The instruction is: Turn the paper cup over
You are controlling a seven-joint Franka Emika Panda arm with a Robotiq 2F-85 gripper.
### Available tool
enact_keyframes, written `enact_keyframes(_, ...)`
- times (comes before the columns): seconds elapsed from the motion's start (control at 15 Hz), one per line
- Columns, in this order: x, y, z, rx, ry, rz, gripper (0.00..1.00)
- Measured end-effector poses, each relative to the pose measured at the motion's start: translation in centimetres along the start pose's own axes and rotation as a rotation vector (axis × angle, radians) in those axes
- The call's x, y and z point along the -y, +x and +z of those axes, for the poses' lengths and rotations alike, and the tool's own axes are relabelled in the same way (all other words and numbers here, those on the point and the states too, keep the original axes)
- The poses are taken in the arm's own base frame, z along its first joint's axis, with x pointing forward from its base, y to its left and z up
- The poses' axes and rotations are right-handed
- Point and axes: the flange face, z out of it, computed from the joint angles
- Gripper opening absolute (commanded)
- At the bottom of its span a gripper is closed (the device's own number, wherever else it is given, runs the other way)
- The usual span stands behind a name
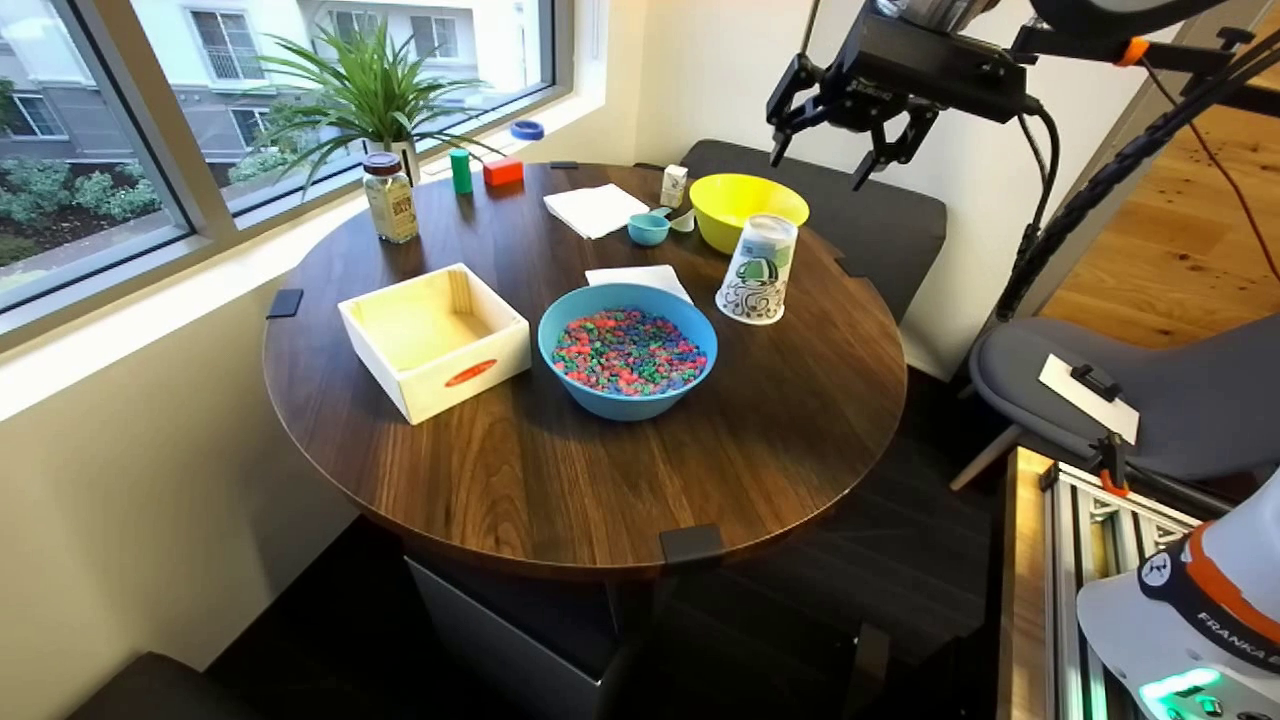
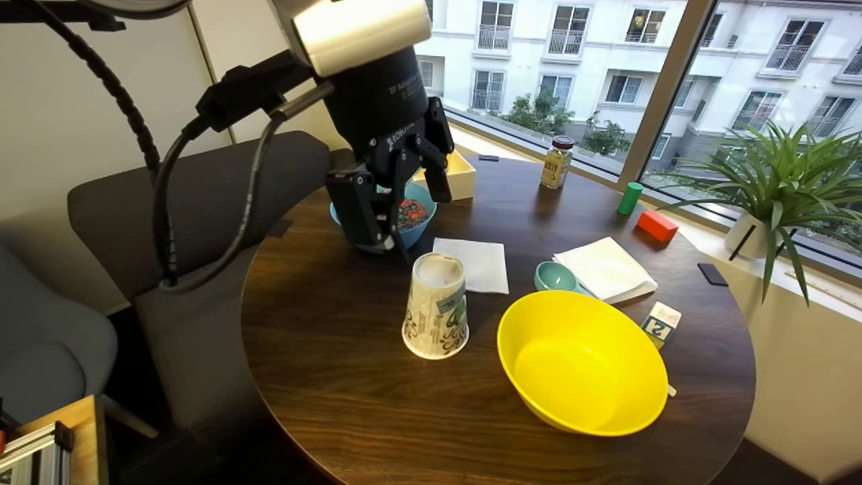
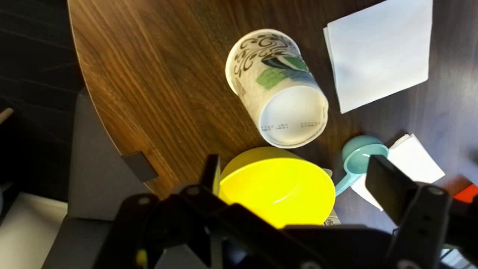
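The paper cup, white with green-blue print and dark swirls, stands upside down on the round table, its wide rim down and closed base up. It shows in both exterior views and, base toward me, in the wrist view. My gripper is open and empty above the table, apart from the cup, in both exterior views. In the wrist view the fingers are spread wide, with the yellow bowl seen between them and the cup beyond their tips.
The yellow bowl stands close to the cup. The blue bowl of colourful bits, an open wooden box, white napkins, a teal scoop, a lettered block and a jar share the table.
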Motion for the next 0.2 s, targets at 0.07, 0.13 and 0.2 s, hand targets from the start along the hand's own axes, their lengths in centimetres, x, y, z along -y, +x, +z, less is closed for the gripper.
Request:
enact_keyframes(0.07,-0.18,0.11,-0.08,0.001,-0.005,0.003,1.00)
enact_keyframes(0.13,-0.24,0.14,-0.13,0.001,-0.006,0.004,1.00)
enact_keyframes(0.2,-0.24,0.12,-0.14,0.000,-0.006,0.004,1.00)
